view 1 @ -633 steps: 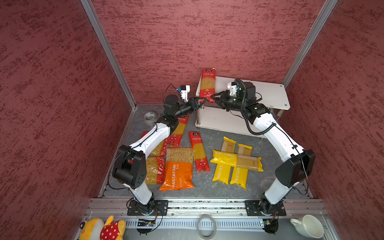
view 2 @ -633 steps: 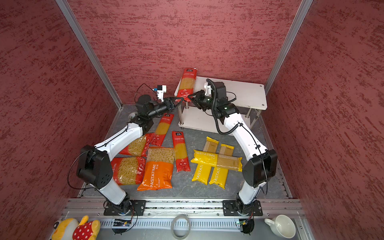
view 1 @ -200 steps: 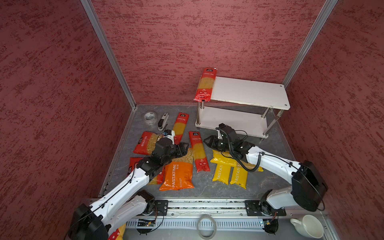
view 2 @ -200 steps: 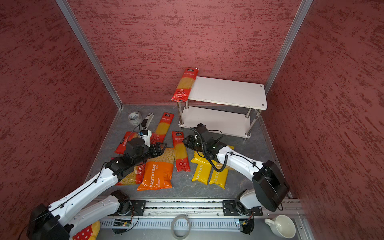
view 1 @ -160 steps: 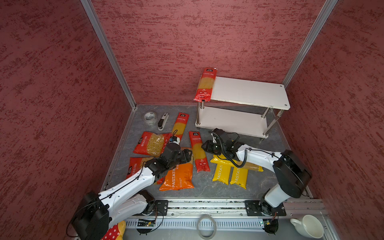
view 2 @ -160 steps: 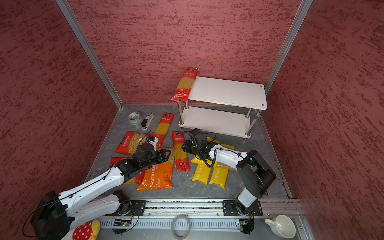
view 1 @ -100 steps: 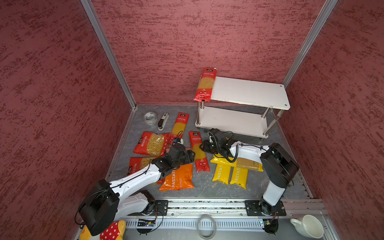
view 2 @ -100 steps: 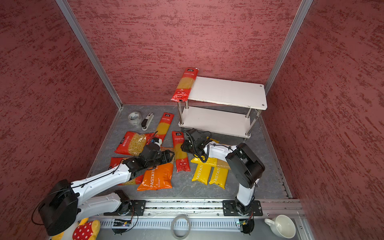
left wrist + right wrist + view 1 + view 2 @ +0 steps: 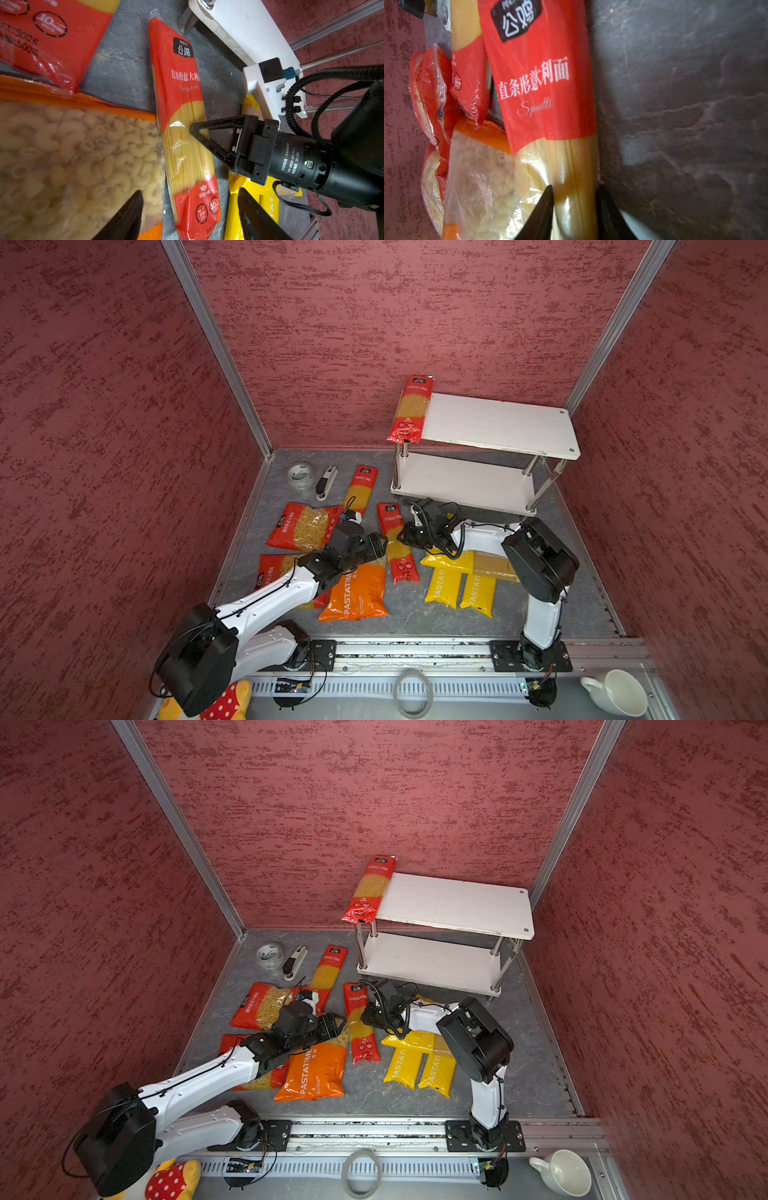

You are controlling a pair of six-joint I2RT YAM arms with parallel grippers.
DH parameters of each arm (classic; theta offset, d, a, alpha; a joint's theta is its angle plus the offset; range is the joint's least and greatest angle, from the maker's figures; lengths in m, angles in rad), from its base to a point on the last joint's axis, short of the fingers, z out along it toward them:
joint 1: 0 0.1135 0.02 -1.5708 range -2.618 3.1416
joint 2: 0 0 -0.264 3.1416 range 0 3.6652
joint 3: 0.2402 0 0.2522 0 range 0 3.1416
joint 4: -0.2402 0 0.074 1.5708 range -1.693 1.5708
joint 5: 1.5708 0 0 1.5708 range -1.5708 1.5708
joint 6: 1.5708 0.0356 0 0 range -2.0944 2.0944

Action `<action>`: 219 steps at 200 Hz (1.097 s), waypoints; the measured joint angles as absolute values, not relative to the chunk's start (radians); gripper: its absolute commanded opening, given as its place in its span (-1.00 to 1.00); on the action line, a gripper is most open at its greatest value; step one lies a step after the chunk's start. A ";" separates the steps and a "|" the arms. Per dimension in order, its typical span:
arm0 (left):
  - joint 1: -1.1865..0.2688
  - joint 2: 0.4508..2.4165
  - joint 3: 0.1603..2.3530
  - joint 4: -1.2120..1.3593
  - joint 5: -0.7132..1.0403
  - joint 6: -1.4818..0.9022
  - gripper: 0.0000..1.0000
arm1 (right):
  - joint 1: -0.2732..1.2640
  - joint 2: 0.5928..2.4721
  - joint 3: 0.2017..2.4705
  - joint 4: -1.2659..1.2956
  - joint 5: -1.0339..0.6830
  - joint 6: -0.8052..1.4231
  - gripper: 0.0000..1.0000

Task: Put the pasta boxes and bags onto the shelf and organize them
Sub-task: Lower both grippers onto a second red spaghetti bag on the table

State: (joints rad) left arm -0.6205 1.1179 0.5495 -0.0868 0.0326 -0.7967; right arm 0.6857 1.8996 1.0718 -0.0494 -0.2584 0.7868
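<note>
The red spaghetti pack lies flat on the counter, mid-frame in a top view, lower left of the shelf; the right pincer straddles it, partly closed, grip impossible to tell; the left pincer gapes empty just left of it.

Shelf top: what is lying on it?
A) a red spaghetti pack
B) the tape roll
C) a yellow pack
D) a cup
A: in both top views, a red spaghetti pack lies across one end of the top board of the shelf, and nothing else is on that board.
</note>
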 measured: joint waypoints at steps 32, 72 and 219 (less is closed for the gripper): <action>-0.587 1.078 0.550 -0.089 0.055 -0.796 0.42 | 0.693 1.860 1.029 0.008 -0.257 0.776 -0.75; -0.537 1.020 0.550 -0.109 0.075 -0.796 0.42 | 0.719 1.797 0.976 0.053 -0.232 0.765 -0.96; -0.221 0.822 0.462 0.034 0.402 -0.792 0.63 | 0.867 1.490 0.847 0.233 -0.104 0.556 -1.00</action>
